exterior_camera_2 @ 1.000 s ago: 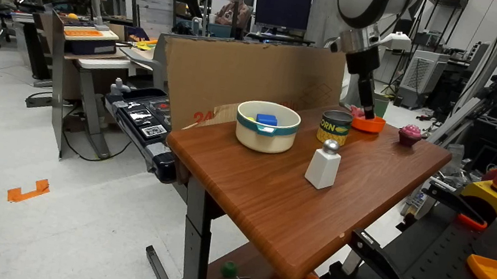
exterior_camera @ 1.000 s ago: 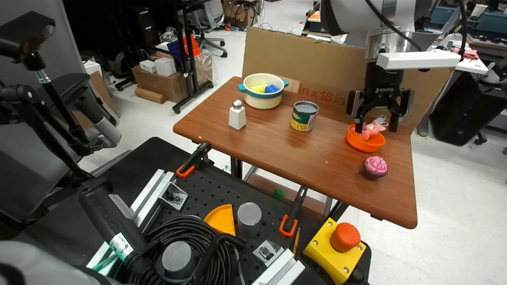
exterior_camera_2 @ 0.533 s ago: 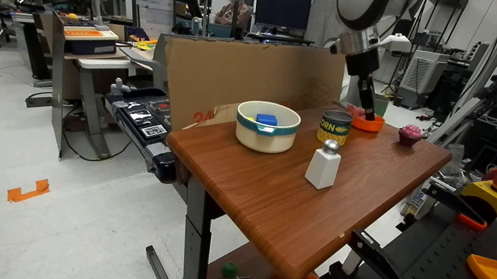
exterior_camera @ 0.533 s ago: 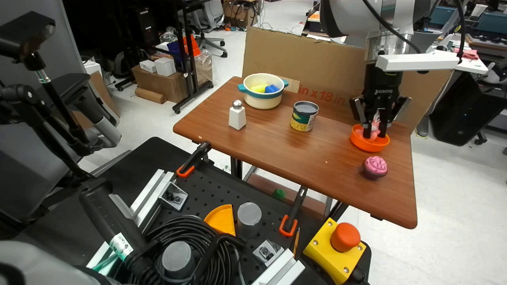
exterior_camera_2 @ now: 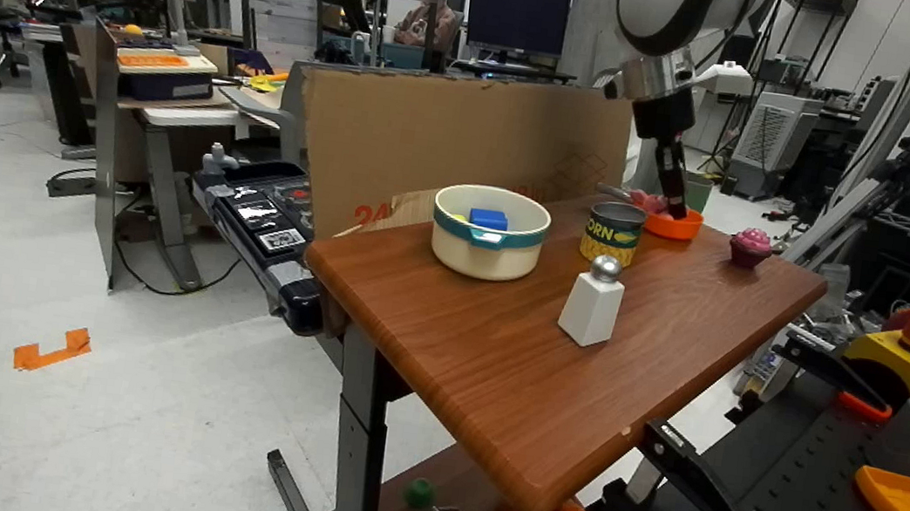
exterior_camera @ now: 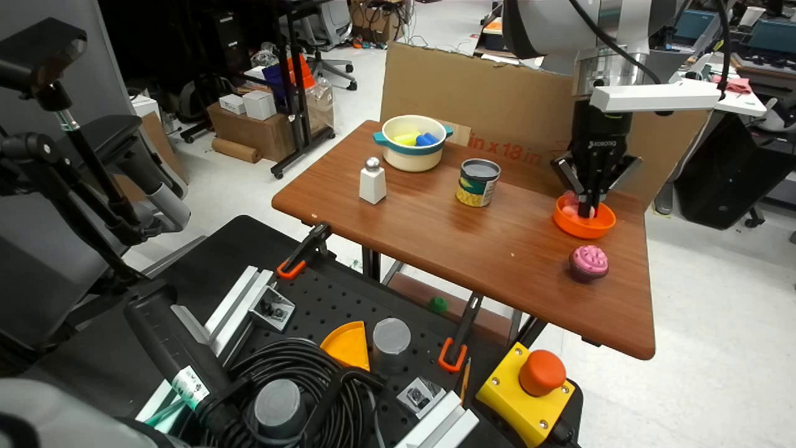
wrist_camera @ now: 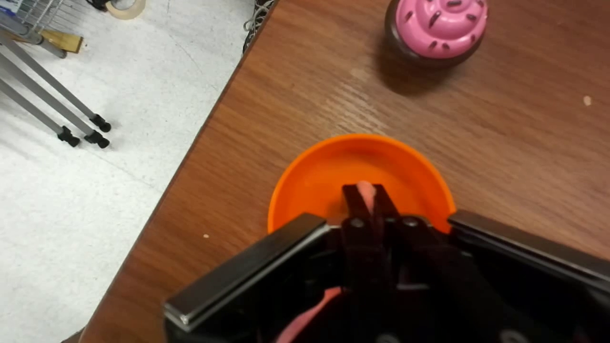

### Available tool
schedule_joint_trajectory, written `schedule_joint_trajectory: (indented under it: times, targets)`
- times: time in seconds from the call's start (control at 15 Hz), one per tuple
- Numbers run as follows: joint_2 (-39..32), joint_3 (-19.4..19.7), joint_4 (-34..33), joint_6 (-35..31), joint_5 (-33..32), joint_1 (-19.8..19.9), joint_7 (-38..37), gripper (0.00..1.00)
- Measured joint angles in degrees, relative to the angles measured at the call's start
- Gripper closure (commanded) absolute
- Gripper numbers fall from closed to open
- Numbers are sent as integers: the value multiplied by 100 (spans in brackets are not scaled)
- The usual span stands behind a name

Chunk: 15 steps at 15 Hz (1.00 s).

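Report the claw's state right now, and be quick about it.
Claw: closed, pinching part of the pink toy.

Orange is shown by the bowl (wrist_camera: 310, 164), pink by the toy (exterior_camera_2: 645, 200) in it. The gripper (wrist_camera: 366, 188) is coloured black and lettered in white. Near the bowl, the cupcake (wrist_camera: 441, 28) is topped with a pink swirl, flecked with dark sprinkles, over a dark-brown base. Farther from the bowl, the corn can (exterior_camera: 477, 183) is banded in dark green above a yellow kernel pattern. Well apart from the bowl, the shaker (exterior_camera_2: 590, 309) is coloured white and capped in silver, and the cooking pot (exterior_camera_2: 485, 258) is coloured cream and ringed with teal; its blocks (exterior_camera: 427, 139) are coloured yellow and blue. The tabletop (exterior_camera_2: 442, 351) is grained in reddish brown. Behind the bowl, the tan cardboard (exterior_camera: 528, 93) is printed in red.
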<state>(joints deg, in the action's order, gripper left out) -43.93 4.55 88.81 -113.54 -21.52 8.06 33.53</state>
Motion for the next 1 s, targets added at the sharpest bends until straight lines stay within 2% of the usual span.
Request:
schedule_joint_trajectory:
  times: [1.0]
  targets:
    - [83,0,-37,-1,-249,-125,-166,98]
